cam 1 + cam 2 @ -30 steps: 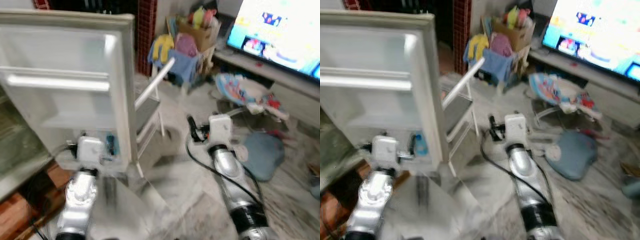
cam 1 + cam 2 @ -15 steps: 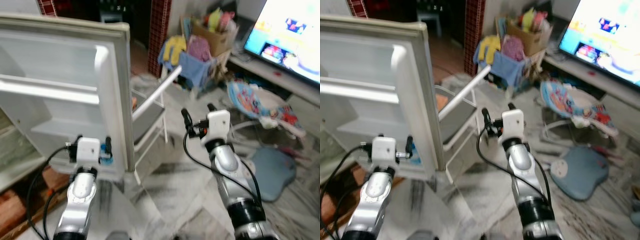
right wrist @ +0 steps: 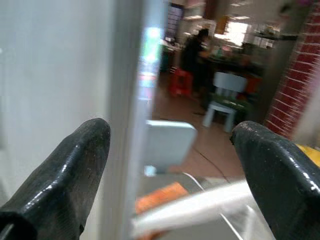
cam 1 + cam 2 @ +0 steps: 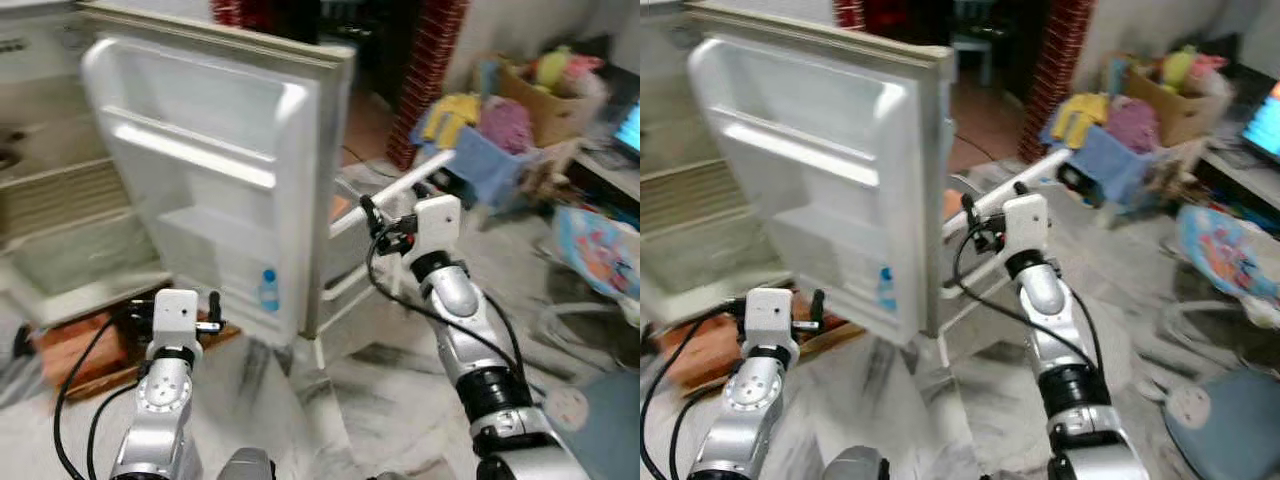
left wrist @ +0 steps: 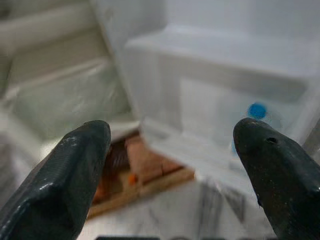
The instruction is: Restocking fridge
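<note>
The fridge door (image 4: 230,180) is seen standing wide open at about 11 o'clock, its inner shelves bare apart from a small bottle (image 4: 267,291) with a blue cap lodged in the lowest door shelf. The fridge body (image 4: 60,230) is seen at 9 o'clock, its glass shelves blurred. The left gripper (image 5: 170,165) is held low at 8 o'clock, short of the door's lower shelf, fingers spread wide with nothing between them. The right gripper (image 3: 167,160) is raised at 1 o'clock beside the door's outer edge, likewise spread wide and empty, the edge of the door lying just to its left. A white chair (image 4: 400,190) is seen just beyond the door, with a box of toys (image 4: 550,95) farther off at 2 o'clock. The step in hand is judged to be the turn left toward the open fridge, before anything is loaded. No stock is held, so an item must next be fetched and a free shelf chosen; the door needs to be left open meanwhile.
</note>
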Controlling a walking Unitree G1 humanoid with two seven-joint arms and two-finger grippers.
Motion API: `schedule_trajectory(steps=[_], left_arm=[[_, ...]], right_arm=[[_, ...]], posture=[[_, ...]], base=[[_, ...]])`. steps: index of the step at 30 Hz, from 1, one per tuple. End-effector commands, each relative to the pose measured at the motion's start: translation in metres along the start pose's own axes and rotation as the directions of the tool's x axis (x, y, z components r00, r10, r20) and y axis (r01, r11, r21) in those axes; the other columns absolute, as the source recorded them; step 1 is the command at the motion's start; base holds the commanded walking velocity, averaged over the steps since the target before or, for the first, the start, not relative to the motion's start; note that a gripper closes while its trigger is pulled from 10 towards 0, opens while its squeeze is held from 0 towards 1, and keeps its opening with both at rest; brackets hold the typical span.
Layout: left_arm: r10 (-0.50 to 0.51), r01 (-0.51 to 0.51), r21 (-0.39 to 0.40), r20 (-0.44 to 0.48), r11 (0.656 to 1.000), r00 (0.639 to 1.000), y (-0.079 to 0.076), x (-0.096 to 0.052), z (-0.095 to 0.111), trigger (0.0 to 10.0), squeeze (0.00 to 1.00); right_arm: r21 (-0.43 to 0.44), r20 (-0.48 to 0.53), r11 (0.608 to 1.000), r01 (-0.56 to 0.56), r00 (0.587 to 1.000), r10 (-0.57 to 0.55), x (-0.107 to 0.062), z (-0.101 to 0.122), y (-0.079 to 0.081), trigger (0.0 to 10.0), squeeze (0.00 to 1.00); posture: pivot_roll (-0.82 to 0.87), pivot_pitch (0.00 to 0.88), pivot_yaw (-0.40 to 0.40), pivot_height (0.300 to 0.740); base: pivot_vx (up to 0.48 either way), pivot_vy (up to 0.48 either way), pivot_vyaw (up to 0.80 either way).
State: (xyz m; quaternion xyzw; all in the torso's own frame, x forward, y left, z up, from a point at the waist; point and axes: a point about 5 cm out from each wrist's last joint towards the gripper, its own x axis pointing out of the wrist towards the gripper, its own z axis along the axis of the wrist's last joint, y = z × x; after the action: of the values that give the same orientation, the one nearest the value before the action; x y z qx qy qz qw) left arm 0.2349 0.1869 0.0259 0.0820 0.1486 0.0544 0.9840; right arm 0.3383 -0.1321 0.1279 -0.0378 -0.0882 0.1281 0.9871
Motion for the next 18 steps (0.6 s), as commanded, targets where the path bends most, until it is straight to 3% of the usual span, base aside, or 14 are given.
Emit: schedule_trajectory(steps=[1, 17, 18], left_arm=[[0.004, -0.003, -0.026, 0.023, 1.0, 1.0, 0.0016, 0.0015, 0.0075, 10.0, 0.0], [-0.024, 0.024, -0.007, 0.012, 1.0, 1.0, -0.003, 0.0022, 0.0093, 10.0, 0.0], [-0.021, 0.022, -0.006, 0.005, 1.0, 1.0, -0.0031, 0.0023, 0.0088, 10.0, 0.0]], right_arm=[[0.012, 0.02, 1.0, 0.015, 1.0, -0.015, 0.004, 0.0055, -0.006, 10.0, 0.0], [0.008, 0.028, 1.0, -0.03, 0.999, 0.03, 0.0021, 0.0021, -0.0063, 10.0, 0.0], [0.013, 0.031, 0.999, -0.032, 0.999, 0.031, 0.0024, 0.0029, -0.0076, 10.0, 0.09]], posture=[[0.17, 0.002, -0.045, 0.74], [0.15, 0.003, -0.036, 0.74], [0.15, 0.002, -0.04, 0.74]], base=[[0.431, 0.0, 0.0], [0.432, 0.0, 0.0], [0.0, 0.0, 0.0]])
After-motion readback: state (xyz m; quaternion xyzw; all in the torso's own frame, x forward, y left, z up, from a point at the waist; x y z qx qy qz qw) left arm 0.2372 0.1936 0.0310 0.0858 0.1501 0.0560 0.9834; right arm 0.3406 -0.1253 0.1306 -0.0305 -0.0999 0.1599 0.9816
